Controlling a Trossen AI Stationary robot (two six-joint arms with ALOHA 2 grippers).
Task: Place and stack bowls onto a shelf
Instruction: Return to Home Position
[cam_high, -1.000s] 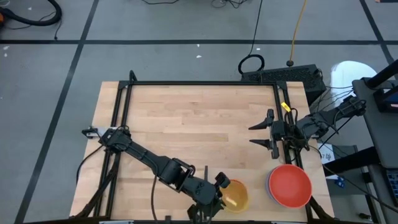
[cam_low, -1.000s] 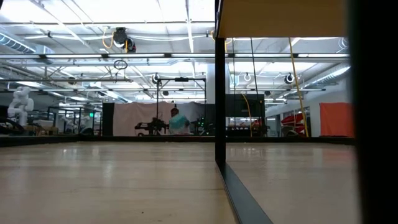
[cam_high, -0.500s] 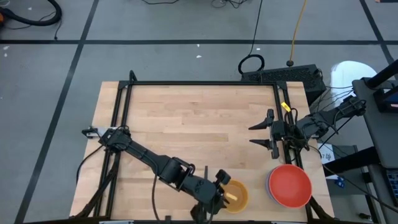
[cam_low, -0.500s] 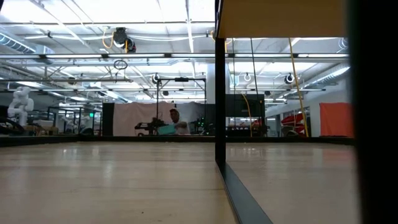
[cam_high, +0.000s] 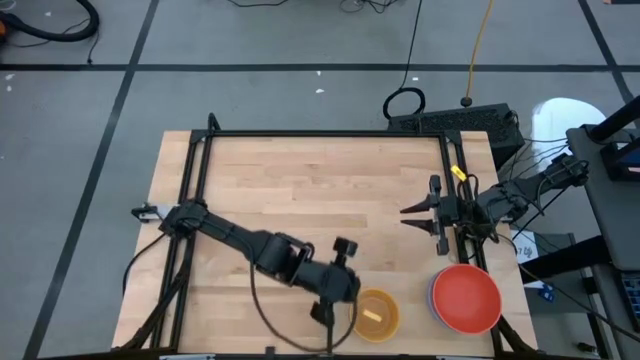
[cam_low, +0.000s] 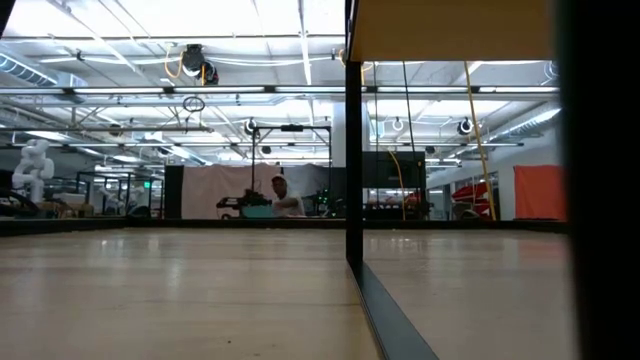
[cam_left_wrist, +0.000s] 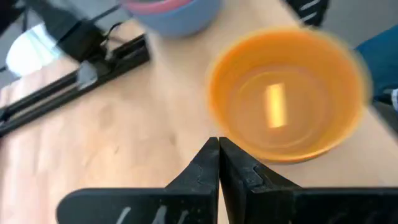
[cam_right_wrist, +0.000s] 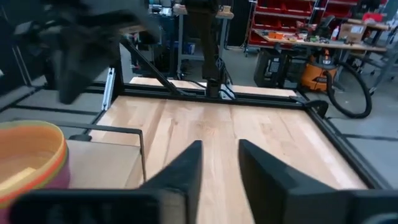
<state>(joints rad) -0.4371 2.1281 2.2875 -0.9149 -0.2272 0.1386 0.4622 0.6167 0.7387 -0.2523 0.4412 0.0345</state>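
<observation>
A single bowl and a stack sit on the flat pale wood shelf (cam_right_wrist: 102, 165): a yellow-orange round plastic bowl (cam_high: 378, 313) and red-topped round plastic bowls (cam_high: 466, 298). Stacking looks done. The left gripper (cam_left_wrist: 219, 149) has its fingers together and empty. The right gripper (cam_right_wrist: 220, 144) has its fingers apart.

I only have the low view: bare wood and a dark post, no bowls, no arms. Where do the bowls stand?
Observer: An orange bowl and, to its right, a red bowl topping a stack, both on the right half of the table.
Operator: Is the left claw holding anything?
Observer: No. The left claw is shut on nothing, just short of the orange bowl.
Operator: And the right one?
Observer: The right claw is open and empty, apart from the red bowl.
</observation>
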